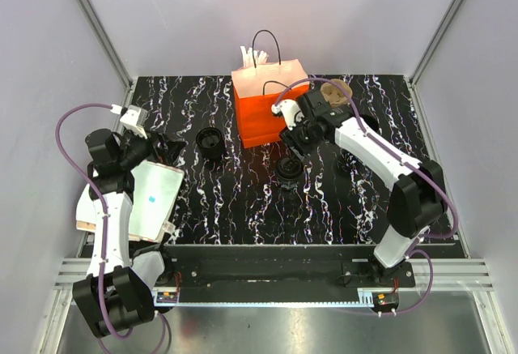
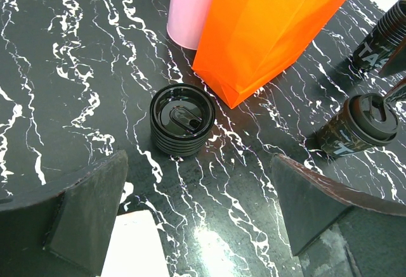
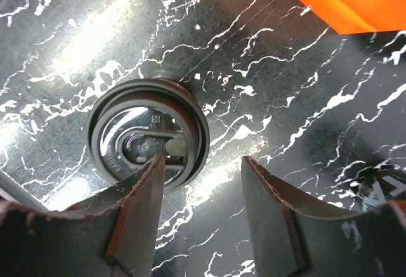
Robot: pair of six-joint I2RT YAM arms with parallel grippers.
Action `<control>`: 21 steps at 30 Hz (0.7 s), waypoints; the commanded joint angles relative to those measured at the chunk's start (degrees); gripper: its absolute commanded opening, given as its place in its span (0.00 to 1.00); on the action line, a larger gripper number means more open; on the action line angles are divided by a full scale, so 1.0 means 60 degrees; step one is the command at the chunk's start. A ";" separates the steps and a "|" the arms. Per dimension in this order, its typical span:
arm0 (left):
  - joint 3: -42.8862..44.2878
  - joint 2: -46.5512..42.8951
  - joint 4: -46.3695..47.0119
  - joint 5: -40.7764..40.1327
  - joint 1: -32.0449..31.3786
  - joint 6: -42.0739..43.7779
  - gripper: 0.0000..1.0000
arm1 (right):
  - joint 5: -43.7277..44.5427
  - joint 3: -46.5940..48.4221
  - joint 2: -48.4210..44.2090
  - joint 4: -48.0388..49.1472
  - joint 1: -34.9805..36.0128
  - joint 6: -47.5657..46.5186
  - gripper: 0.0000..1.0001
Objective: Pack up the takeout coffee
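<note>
Right gripper (image 3: 202, 163): jaws spread, empty, off-centre above the takeout coffee (image 3: 147, 139). I judge a finger could strike its lid and topple it. Left gripper (image 2: 198, 160): jaws spread wide.

The takeout coffee (image 1: 289, 168) sits on the table (image 1: 235, 204) before the bag (image 1: 263, 115).

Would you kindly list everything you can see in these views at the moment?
takeout coffee: one, black, lidded, before the bag, beneath the right gripper
paper bag: one, orange, upright, far middle of table
squat ringed stack: one, black, left of bag
cup: one, pink, behind bag
tall cup stack: one, black, right of bag
brown item: one, far right of bag, partly hidden
white flat item: one, beside left arm
table: one, black with white veins
left gripper: one, open, empty
right gripper: one, open, over the coffee
</note>
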 commanded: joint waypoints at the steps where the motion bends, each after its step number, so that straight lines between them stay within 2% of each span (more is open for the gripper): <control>1: 0.0098 -0.0107 0.0425 0.0672 0.0036 0.0178 0.99 | -0.0043 0.0585 -0.0658 -0.0271 0.0106 -0.0166 0.58; 4: 0.0142 -0.0064 0.0410 0.1402 0.0007 0.0265 0.99 | -0.0204 0.0644 -0.0951 -0.0477 0.0106 -0.0268 0.61; 8: 0.0332 0.0039 0.0090 0.1773 -0.0723 0.0529 0.99 | -0.0818 0.0353 -0.1623 -0.0770 0.0077 -0.0181 0.76; 9: 0.0405 0.0097 0.0016 0.1657 -0.0915 0.0573 0.99 | -0.1110 0.0249 -0.1756 -0.0756 0.0062 -0.0137 0.84; 13: 0.0873 0.0550 -0.0731 0.0676 -0.2393 0.1435 0.99 | -0.2223 -0.0526 -0.2196 -0.0362 -0.0477 0.0185 0.98; 16: 0.1473 0.1063 -0.1200 0.0265 -0.3724 0.1701 0.99 | -0.3453 -0.1215 -0.2387 0.0179 -0.1106 0.0740 1.00; 21: 0.2980 0.2583 -0.1888 0.0000 -0.4855 0.1673 0.99 | -0.5213 -0.2227 -0.1993 0.1294 -0.1973 0.1723 1.00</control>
